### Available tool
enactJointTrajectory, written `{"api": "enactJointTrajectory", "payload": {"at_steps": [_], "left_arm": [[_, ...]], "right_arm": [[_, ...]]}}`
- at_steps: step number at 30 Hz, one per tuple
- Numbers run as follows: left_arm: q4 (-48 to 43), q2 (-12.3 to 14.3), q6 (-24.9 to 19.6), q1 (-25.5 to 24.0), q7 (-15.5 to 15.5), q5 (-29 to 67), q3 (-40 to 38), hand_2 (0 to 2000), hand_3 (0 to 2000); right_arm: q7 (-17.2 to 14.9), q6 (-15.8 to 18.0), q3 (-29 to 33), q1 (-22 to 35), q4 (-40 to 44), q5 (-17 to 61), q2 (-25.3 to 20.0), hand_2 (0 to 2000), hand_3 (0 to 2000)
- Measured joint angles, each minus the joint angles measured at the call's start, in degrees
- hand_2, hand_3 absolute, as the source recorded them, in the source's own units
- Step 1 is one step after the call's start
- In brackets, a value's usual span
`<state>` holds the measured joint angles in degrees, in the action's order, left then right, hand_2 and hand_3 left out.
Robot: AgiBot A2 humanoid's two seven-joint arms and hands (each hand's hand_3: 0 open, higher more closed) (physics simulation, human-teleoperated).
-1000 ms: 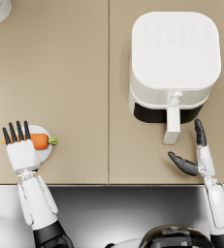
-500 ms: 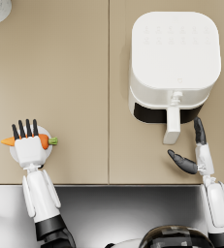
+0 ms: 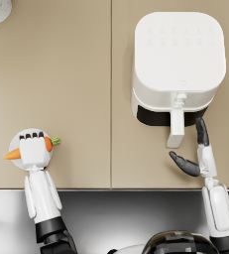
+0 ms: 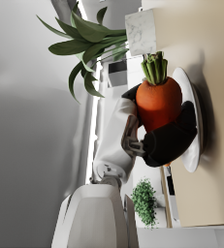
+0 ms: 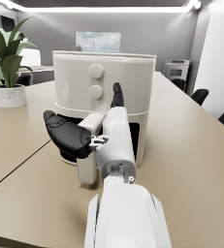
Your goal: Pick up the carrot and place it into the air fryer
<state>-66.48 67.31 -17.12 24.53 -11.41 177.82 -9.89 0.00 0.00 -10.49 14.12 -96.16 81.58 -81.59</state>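
My left hand [image 3: 34,151] is curling its dark fingers round the smooth orange carrot [image 4: 158,102], which is lying on a round white plate [image 3: 13,145] near the worktop [image 3: 76,89] edge. My right hand [image 3: 198,155] is spreading empty beside the glossy white air fryer [image 3: 178,64] handle.

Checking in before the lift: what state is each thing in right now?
carrot: lying on the plate, left hand's fingers wrapped around it.
plate: flat on the table, carrot on it.
air fryer: upright, drawer shut.
left hand: gripping the carrot.
right hand: open, beside the drawer handle, holding nothing.
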Motion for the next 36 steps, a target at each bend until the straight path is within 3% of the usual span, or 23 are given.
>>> {"api": "enactJointTrajectory", "payload": {"at_steps": [3,6,11,19,27,31,32,33,36], "left_arm": [[1.05,0.21,10.28,-1.13,6.87,-0.05,1.12,2000,2000],[0.33,0.37,15.18,-2.35,9.88,-0.03,2.58,2000,2000],[-10.17,0.85,16.01,-4.27,11.1,-9.94,3.48,2000,2000],[-28.52,1.09,16.41,-1.44,11.44,-29.23,5.84,2000,2000],[-34.09,2.01,16.02,0.56,11.49,-33.44,8.61,2000,2000],[-34.57,2.56,16.0,1.64,11.5,-33.68,10.01,2000,2000],[-34.26,2.72,15.99,1.99,11.5,-33.71,10.5,2000,2000],[-33.91,2.91,15.96,2.4,11.5,-33.73,11.03,2000,2000],[-32.8,3.59,15.97,3.8,11.5,-33.75,12.67,2000,2000]], "right_arm": [[0.0,0.0,-0.36,1.18,0.68,0.0,-0.69,0,0],[0.0,0.0,-1.23,1.64,2.19,0.0,-1.12,0,0],[0.0,0.0,-2.02,1.73,4.97,-0.01,-1.58,0,0],[0.0,0.0,-2.05,0.61,12.25,-0.01,-1.83,0,0],[0.0,0.0,-5.12,3.33,22.82,-0.02,-3.42,0,0],[0.11,-3.07,-7.36,5.54,26.09,0.19,-3.63,0,0],[0.11,-2.67,-7.58,5.98,26.53,0.26,-3.37,1361,327],[0.08,-3.9,-7.97,6.44,26.87,0.28,-3.2,2000,653],[-0.13,-8.91,-9.63,8.21,28.09,0.35,-3.08,2000,1633]]}}
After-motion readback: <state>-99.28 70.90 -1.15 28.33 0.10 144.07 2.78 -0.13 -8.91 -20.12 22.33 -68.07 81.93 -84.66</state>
